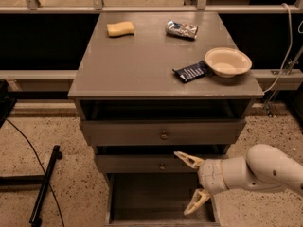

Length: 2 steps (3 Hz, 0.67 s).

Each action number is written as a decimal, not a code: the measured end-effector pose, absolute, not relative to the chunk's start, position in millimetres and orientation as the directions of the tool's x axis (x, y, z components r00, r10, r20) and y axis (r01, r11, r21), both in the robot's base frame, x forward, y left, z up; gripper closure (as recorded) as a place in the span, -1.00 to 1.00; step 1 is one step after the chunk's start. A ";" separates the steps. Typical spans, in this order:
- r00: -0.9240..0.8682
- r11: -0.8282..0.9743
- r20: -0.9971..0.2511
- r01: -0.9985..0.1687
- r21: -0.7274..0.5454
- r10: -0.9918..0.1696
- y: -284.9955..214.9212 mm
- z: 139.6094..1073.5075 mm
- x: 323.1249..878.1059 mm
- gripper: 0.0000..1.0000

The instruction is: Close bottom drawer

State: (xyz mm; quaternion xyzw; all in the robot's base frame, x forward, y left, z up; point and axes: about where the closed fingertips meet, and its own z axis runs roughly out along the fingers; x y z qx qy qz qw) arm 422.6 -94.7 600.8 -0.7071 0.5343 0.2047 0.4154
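Observation:
The bottom drawer (151, 197) is pulled out at the foot of the grey cabinet, a shallow box with a flat grey floor. My gripper (190, 182) is open at the drawer's right side, over its front right part. One finger (185, 158) lies in front of the middle drawer and the other finger (195, 203) hangs over the bottom drawer's right wall. The white arm (258, 170) comes in from the right.
The middle drawer (142, 163) and the top drawer (163, 132), each with a knob, stick out slightly. On the cabinet top (132, 65) are a yellow sponge (120, 29), a silver snack bag (182, 29), a dark snack packet (191, 72) and a white bowl (227, 61). A black stand (45, 186) lies on the floor at the left.

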 end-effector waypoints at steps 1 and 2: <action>0.375 -0.123 -0.690 -0.914 -0.387 -0.618 -99.7 554.6 434.1 -1.00; 0.380 -0.141 -0.654 -0.911 -0.388 -0.654 -104.3 524.0 441.5 -1.00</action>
